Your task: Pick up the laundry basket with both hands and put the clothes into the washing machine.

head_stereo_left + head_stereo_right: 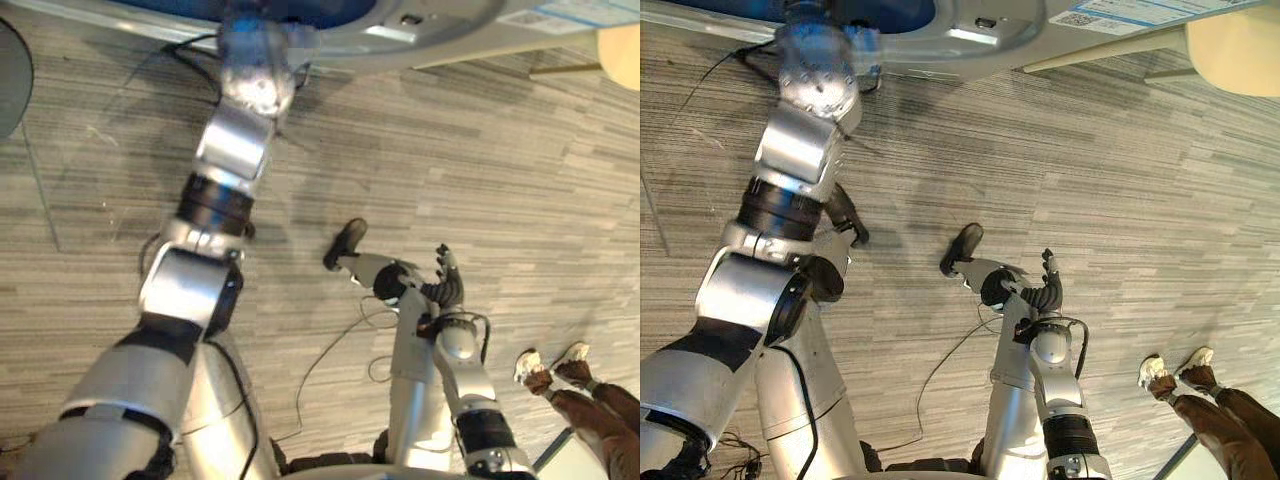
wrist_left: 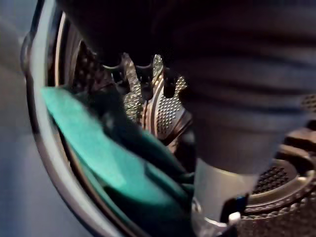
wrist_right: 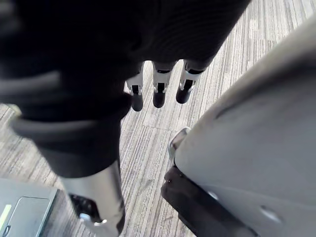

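My left arm reaches up to the washing machine point(image 1: 420, 38) at the top of the eye views. My left hand point(image 2: 146, 85) is inside the door opening, its fingers straight and holding nothing, pointing at the perforated metal drum point(image 2: 168, 111). A teal cloth point(image 2: 113, 168) lies in the drum against the round door rim point(image 2: 44, 143), with a darker piece on top of it. My right hand point(image 1: 446, 282) hangs low over the floor beside my body, fingers relaxed and empty, as the right wrist view's fingers point(image 3: 159, 94) confirm.
The floor is grey striped carpet point(image 1: 520, 180). A person's shoes point(image 1: 550, 365) and brown trouser legs stand at the lower right. A beige round object point(image 1: 1235, 55) sits at the upper right next to the machine.
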Robot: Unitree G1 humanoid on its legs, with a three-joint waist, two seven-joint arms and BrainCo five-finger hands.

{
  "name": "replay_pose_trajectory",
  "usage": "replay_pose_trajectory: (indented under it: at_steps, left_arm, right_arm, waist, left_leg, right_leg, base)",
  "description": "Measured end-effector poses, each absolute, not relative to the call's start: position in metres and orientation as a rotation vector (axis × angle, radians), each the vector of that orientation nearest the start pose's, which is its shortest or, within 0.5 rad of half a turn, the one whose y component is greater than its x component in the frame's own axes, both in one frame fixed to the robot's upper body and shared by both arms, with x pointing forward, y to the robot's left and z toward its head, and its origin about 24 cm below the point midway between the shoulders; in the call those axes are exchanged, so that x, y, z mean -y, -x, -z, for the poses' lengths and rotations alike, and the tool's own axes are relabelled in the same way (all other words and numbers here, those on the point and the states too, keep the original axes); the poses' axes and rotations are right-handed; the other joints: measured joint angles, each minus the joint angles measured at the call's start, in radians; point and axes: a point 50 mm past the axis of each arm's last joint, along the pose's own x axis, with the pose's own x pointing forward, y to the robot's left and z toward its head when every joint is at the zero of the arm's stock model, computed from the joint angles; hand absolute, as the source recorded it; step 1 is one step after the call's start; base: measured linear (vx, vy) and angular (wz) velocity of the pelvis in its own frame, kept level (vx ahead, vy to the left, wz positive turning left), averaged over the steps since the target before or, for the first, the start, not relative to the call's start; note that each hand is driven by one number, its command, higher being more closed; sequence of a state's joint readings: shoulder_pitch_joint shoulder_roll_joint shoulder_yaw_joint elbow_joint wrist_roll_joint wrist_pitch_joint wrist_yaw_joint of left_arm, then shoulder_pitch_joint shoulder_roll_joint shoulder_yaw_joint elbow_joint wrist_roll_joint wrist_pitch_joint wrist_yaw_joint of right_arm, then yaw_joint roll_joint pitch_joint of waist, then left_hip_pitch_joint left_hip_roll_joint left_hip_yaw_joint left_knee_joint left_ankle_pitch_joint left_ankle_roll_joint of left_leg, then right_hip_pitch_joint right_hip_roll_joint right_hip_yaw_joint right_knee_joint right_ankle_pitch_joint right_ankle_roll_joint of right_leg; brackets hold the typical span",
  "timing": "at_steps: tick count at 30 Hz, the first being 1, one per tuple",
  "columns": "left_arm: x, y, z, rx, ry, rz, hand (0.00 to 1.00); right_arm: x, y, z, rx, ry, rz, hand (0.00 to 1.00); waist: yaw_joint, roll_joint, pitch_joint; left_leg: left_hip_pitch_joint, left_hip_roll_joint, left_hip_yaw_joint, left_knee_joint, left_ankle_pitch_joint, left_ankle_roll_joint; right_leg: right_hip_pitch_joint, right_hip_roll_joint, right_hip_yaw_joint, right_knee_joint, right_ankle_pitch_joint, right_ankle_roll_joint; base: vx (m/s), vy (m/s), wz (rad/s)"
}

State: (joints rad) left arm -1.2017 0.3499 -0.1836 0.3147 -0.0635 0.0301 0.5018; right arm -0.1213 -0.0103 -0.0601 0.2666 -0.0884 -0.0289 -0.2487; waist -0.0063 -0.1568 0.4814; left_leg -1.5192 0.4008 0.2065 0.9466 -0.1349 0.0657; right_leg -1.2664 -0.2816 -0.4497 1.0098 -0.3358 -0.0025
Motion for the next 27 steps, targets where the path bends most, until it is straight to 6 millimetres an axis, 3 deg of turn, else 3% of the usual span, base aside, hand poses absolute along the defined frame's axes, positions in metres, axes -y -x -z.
replay_pose_trajectory:
  at_steps: [7, 11, 15, 18, 20, 25, 27]
  left_arm:
    - [-0.185, -0.304, -0.299, 0.917, 0.072, -0.213, 0.00]
    - [-0.202, -0.274, -0.267, 0.920, 0.086, -0.273, 0.00]
    - [-0.204, -0.257, -0.223, 0.809, 0.058, -0.297, 0.00]
    - [-0.192, -0.251, -0.181, 0.652, 0.085, -0.248, 0.00]
    - [-0.184, -0.250, -0.166, 0.593, 0.103, -0.223, 0.00]
    - [-0.183, -0.255, -0.092, 0.295, 0.101, -0.216, 0.00]
    - [-0.191, -0.253, -0.056, 0.146, 0.089, -0.242, 0.00]
  right_arm:
    - [0.175, -0.268, -0.010, -0.136, 0.131, 0.264, 0.00]
    - [0.175, -0.266, -0.007, -0.147, 0.134, 0.265, 0.00]
    - [0.180, -0.265, -0.007, -0.144, 0.161, 0.269, 0.00]
    - [0.182, -0.263, -0.001, -0.168, 0.177, 0.269, 0.00]
    - [0.182, -0.261, 0.006, -0.200, 0.180, 0.267, 0.00]
    - [0.186, -0.249, 0.037, -0.342, 0.222, 0.247, 0.00]
    - [0.184, -0.237, 0.057, -0.432, 0.240, 0.221, 0.00]
  waist:
    - [0.060, 0.013, 0.005]
    - [0.102, 0.031, 0.004]
    - [0.113, 0.068, -0.012]
    - [0.127, 0.073, -0.013]
    - [0.129, 0.076, -0.015]
    - [0.126, 0.103, -0.034]
    - [0.128, 0.106, -0.039]
  left_leg:
    - [0.031, -0.019, 0.003, -0.038, 0.016, -0.029]
    - [0.031, -0.019, -0.006, -0.034, 0.020, -0.033]
    - [0.032, -0.022, -0.014, -0.028, 0.020, -0.033]
    - [0.063, -0.022, -0.015, -0.019, 0.020, -0.033]
    - [0.094, -0.025, -0.018, -0.020, 0.020, -0.035]
    - [0.310, -0.051, -0.010, -0.085, 0.026, -0.058]
    - [0.473, -0.087, 0.000, -0.207, 0.063, -0.073]
  right_leg:
    - [0.014, -0.016, -0.008, 0.013, -0.021, -0.027]
    - [0.018, -0.018, -0.014, 0.029, -0.037, -0.034]
    - [0.023, -0.021, -0.016, 0.040, -0.044, -0.034]
    - [0.046, -0.026, -0.009, 0.060, -0.059, -0.037]
    - [0.081, -0.033, -0.016, 0.071, -0.071, -0.039]
    - [0.289, -0.034, -0.026, 0.025, -0.084, -0.032]
    - [0.445, -0.031, -0.055, -0.060, -0.070, -0.028]
  base:
    - [-0.01, -0.028, 0.14]
    - [-0.02, -0.034, 0.12]
    - [-0.02, -0.006, 0.05]
    - [-0.02, -0.013, 0.08]
    - [-0.01, -0.032, 0.30]
    - [-0.01, -0.045, 0.32]
    - [0.01, -0.139, 0.64]
